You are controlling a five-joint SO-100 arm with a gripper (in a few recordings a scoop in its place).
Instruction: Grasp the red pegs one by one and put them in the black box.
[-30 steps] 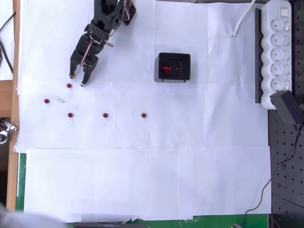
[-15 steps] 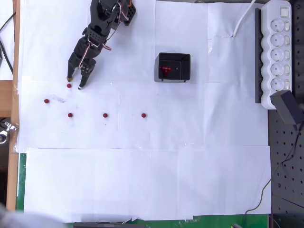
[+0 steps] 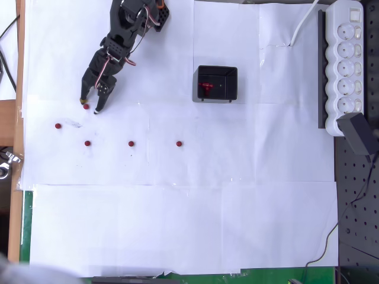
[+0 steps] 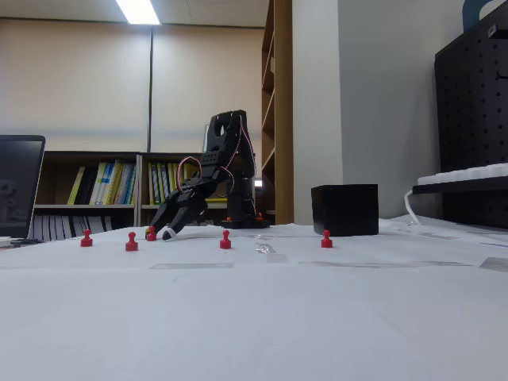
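Your claw (image 3: 89, 106) sits low at the far left of the white paper (image 3: 177, 225), fingers spread around one red peg (image 3: 86, 106). Four more pegs stand nearer: (image 3: 57, 125), (image 3: 87, 143), (image 3: 131, 143), (image 3: 178, 143). The black box (image 3: 217, 83) lies well to the right with red pegs (image 3: 206, 86) inside. Close off-centre and a fingertip may tip the peg or flick it away, because it's tiny.

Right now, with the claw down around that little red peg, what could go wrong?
The open gripper straddles a tiny red peg; closing off-centre could knock it over or flick it away. Four more pegs stand close by on the paper, so a low sweep toward the black box might topple one.
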